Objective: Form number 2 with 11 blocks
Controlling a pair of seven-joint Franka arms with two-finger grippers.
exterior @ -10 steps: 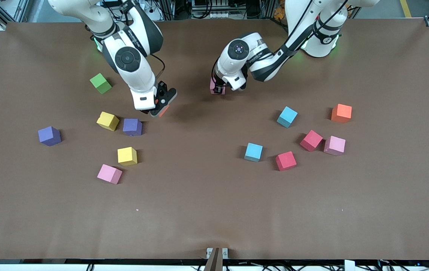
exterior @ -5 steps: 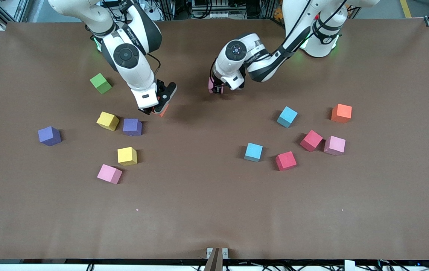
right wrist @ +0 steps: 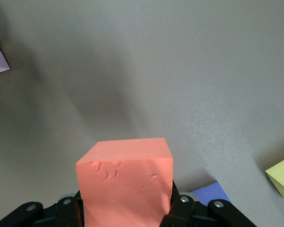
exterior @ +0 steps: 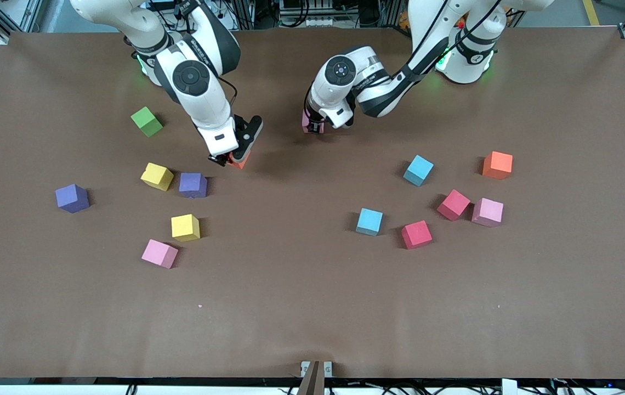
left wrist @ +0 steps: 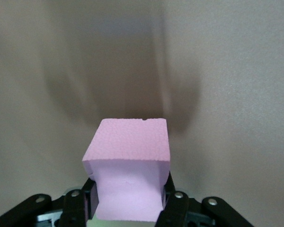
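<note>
Fingers (left wrist: 173, 201) clamping pink cube (left wrist: 128, 156), bare table (exterior: 290, 285) ahead

Showing fourteen cubes: three pink (exterior: 160, 253), two red (exterior: 416, 234), two yellow (exterior: 185, 227), two light blue (exterior: 369, 221), two orange (exterior: 497, 165), two purple (exterior: 72, 198), one green (exterior: 147, 121); two grippers.

The right gripper (exterior: 234, 160) is holding what looks like an orange cube (exterior: 240, 161) in its jaws over the desk (exterior: 312, 307), near a purple cube (exterior: 192, 185). The left gripper (exterior: 312, 127) is gripping a pink cube (exterior: 307, 122) over bare desk. Other blocks (exterior: 416, 233) are lying scattered, forming no digit.
</note>
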